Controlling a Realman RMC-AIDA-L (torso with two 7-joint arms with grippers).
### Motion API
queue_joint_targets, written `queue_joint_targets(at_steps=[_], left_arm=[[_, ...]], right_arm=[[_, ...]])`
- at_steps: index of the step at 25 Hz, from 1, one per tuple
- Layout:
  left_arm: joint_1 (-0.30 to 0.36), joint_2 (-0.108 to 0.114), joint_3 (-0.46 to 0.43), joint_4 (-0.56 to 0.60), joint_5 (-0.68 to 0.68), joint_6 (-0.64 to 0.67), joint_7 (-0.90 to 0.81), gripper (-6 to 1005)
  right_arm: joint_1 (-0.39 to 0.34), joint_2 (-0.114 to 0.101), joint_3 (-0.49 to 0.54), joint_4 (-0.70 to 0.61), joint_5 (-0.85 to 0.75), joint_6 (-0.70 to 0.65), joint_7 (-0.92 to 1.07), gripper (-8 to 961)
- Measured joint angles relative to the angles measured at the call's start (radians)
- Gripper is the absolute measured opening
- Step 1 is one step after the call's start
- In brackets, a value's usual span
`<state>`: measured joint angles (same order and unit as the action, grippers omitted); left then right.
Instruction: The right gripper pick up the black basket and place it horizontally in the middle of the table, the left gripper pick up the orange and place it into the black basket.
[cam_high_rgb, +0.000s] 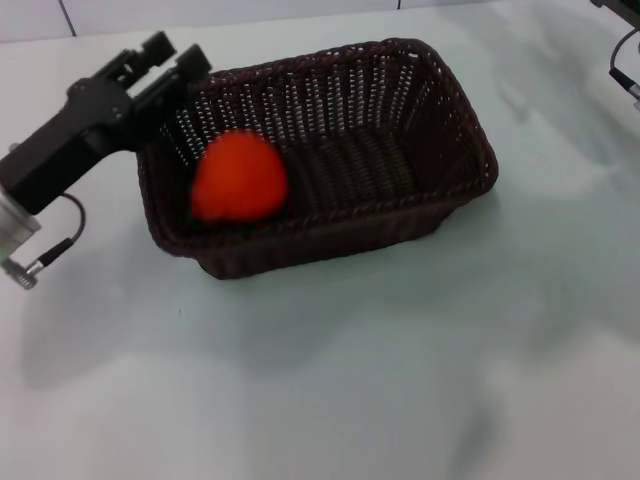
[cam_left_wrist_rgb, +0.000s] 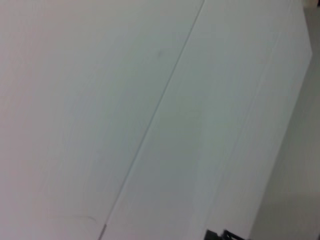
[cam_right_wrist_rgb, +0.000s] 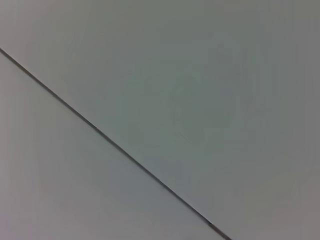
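The black basket (cam_high_rgb: 400, 130) lies lengthwise across the middle of the white table (cam_high_rgb: 380, 380), its opening up. The orange (cam_high_rgb: 238, 177) is inside the basket at its left end, against the near wall. My left gripper (cam_high_rgb: 178, 58) is just outside the basket's far left corner, above the rim. Its fingers are apart and hold nothing. My right gripper is out of view. Only a cable and a dark bit of the right arm (cam_high_rgb: 624, 60) show at the top right corner. Both wrist views show only white surface with a thin seam.
The left arm's black wrist body (cam_high_rgb: 70, 140) and a dangling cable (cam_high_rgb: 50, 255) hang over the table left of the basket. A seam runs along the table's far edge (cam_high_rgb: 300, 15).
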<state>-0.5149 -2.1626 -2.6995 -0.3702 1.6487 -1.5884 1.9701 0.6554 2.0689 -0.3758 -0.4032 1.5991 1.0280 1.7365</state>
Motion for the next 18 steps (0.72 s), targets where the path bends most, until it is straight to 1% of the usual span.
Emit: queue_joint_targets(at_steps=[5, 9, 13, 16, 18], left_arm=[[0.051, -0.002, -0.001, 0.005, -0.103, -0.024, 0.009, 720], [0.114, -0.003, -0.002, 0.042, -0.233, -0.087, 0.08, 899], [0.186, -0.005, -0.004, 0.113, -0.4, -0.194, 0.238, 899], [0.23, -0.005, -0.004, 0.179, -0.523, -0.261, 0.369, 900], [0.254, -0.007, -0.012, 0.216, -0.586, -0.283, 0.431, 900]], right_arm=[[0.0, 0.003, 0.001, 0.004, 0.052, -0.002, -0.052, 808], [0.001, 0.01, 0.001, 0.013, 0.116, -0.017, -0.166, 808], [0.004, 0.012, 0.002, 0.064, 0.243, -0.046, -0.419, 809], [0.0, 0.013, 0.002, 0.1, 0.336, -0.029, -0.599, 809], [-0.004, 0.014, 0.003, 0.127, 0.398, -0.008, -0.735, 809]])
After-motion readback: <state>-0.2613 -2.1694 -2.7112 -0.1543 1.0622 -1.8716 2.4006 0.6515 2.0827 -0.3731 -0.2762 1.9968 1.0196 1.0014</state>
